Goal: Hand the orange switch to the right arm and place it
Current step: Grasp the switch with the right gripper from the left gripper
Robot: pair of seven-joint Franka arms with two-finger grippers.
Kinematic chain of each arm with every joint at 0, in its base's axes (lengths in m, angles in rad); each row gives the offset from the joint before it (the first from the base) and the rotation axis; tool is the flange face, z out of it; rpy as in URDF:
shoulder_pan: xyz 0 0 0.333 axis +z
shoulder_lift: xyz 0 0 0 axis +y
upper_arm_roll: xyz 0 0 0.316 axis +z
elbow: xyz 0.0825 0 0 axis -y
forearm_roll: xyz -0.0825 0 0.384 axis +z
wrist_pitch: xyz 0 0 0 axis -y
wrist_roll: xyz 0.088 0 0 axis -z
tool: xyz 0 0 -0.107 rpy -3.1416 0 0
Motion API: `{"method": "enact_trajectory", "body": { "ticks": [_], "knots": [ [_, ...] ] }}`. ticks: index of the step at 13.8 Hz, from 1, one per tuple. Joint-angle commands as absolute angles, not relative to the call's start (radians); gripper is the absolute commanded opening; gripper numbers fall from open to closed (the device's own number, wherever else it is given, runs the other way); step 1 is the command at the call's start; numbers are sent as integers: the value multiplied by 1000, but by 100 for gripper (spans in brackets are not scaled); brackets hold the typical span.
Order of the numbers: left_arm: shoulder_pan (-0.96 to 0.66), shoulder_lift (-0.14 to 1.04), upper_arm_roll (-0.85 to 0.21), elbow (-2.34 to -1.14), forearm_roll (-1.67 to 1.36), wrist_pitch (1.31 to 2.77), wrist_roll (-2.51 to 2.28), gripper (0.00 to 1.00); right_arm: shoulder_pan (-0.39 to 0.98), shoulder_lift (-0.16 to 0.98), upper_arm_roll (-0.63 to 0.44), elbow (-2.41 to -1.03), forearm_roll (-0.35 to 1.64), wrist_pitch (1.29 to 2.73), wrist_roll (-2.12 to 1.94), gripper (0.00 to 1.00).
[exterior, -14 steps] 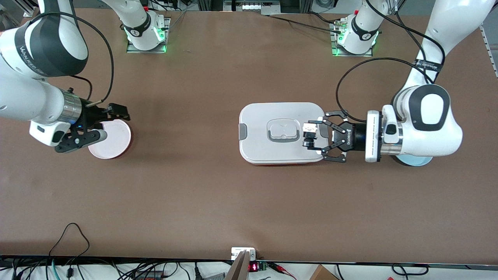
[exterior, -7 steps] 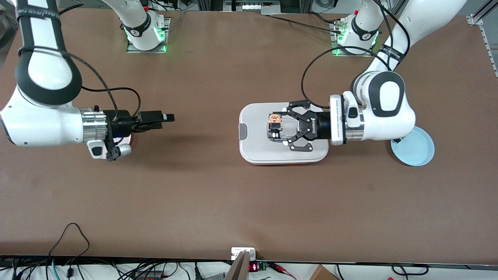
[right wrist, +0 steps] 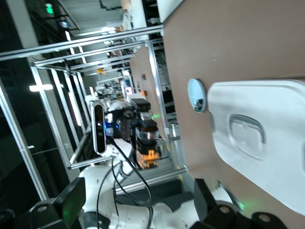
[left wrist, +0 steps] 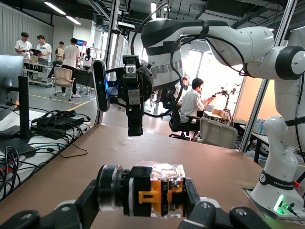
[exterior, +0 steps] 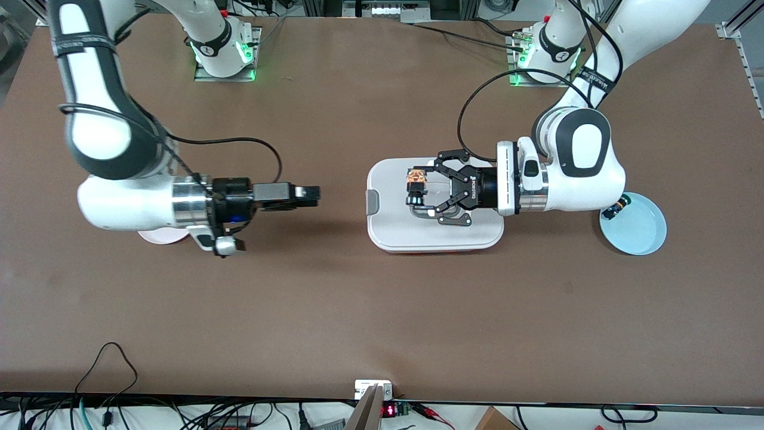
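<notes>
The orange switch [exterior: 416,181] is a stubby black button with an orange band. My left gripper [exterior: 417,191], a black linkage claw, is shut on it and holds it sideways above the white lidded container [exterior: 394,230]. The left wrist view shows the switch [left wrist: 153,190] clamped between the fingers [left wrist: 192,196]. My right gripper [exterior: 308,196] is slim and black. It is level above the bare table between the pink plate [exterior: 156,237] and the container, pointing at the switch. Its fingers [right wrist: 72,200] are open and empty. The right wrist view shows the switch [right wrist: 150,155] farther off.
A blue plate [exterior: 641,233] lies at the left arm's end of the table, with a small green-capped switch [exterior: 615,208] on it. The right arm hides most of the pink plate. Cables and electronics run along the table edge nearest the front camera.
My left gripper carried the switch over the container toward the right arm's end. My right arm swung off the pink plate, turned level and moved toward the container.
</notes>
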State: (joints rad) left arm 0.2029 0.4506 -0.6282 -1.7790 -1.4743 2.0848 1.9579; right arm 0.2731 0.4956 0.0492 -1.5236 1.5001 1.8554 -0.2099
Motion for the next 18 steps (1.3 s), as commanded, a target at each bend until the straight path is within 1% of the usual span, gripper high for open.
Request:
{"method": "enact_trajectory", "body": {
  "ticks": [1, 4, 7, 9, 11, 14, 16, 17, 18],
  "knots": [
    [215, 422, -640, -1807, -1511, 2095, 2005, 20, 331, 506, 46, -1569, 1673, 1937, -323, 100],
    [215, 422, -640, -1809, -1511, 2095, 2005, 20, 396, 512, 46, -1615, 1823, 1999, -428, 100],
    [212, 425, -640, -1807, -1511, 2102, 2005, 20, 466, 506, 46, -1621, 1931, 2095, -436, 100],
    [212, 425, -640, -1807, -1511, 2102, 2005, 20, 492, 505, 46, -1621, 2003, 2123, -452, 100],
    [212, 423, -641, -1807, -1511, 2102, 2003, 20, 509, 503, 46, -1623, 2020, 2144, -460, 100],
    [210, 423, -640, -1807, -1511, 2102, 2005, 20, 552, 506, 46, -1623, 2121, 2183, -517, 100],
    [212, 423, -640, -1807, -1511, 2102, 2005, 20, 566, 508, 46, -1620, 2140, 2213, -523, 100],
    [212, 423, -640, -1807, -1511, 2102, 2005, 20, 569, 508, 46, -1620, 2138, 2215, -525, 99],
    [212, 423, -640, -1807, -1511, 2102, 2005, 20, 572, 508, 46, -1620, 2138, 2220, -526, 97]
  ]
}}
